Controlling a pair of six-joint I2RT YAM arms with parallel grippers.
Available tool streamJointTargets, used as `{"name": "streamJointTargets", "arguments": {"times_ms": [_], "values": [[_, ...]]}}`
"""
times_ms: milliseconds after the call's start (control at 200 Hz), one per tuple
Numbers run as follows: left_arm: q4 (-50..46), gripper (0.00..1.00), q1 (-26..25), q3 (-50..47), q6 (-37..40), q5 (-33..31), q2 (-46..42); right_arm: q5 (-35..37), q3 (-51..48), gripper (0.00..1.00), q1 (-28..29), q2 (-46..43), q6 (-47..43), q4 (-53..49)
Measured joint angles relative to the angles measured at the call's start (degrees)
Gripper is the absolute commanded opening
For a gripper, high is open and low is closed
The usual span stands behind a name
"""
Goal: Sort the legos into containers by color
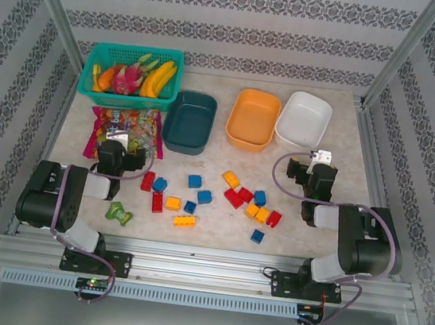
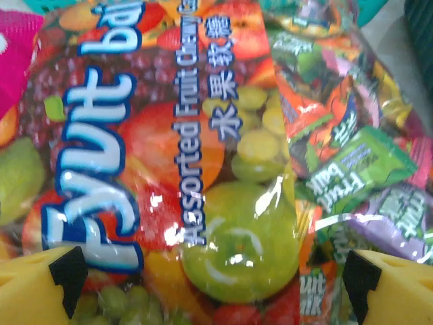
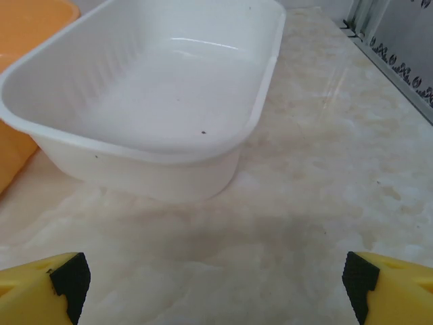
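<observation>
Marble-pattern table [image 1: 216,234] inside patterned walls; legos lie loose and unsorted, both arms low.

Left jaws wide apart with nothing between them, hovering over the candy bag [image 2: 203,169] at far left. Right jaws wide apart, holding nothing, over bare table just near of the white tub [image 3: 135,172]. Legos [image 1: 234,198] in red, blue and yellow-orange are scattered mid-table between the arms, all on the surface. Far row, left to right: teal tub [image 1: 190,120], orange tub [image 1: 253,119], white tub. Mesh basket [image 1: 126,96] with toy fruit in far-left corner; green figure [image 1: 120,214] near left.
</observation>
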Motion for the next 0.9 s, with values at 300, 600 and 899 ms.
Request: {"name": "streamJointTargets", "arguments": {"times_ms": [300, 600, 899], "values": [[2.89, 1.00, 0.00, 0.94, 0.22, -0.02, 0.04, -0.37, 0.02, 0.98, 0.00, 0.02, -0.26, 2.27], [3.28, 1.00, -0.04, 0.94, 0.24, -0.04, 0.15, -0.42, 0.26, 0.98, 0.00, 0.33, -1.05, 2.54], [3.28, 1.00, -0.04, 0.96, 0.70, 0.02, 0.15, -0.42, 0.28, 0.98, 0.00, 0.33, -1.05, 2.54]]}}
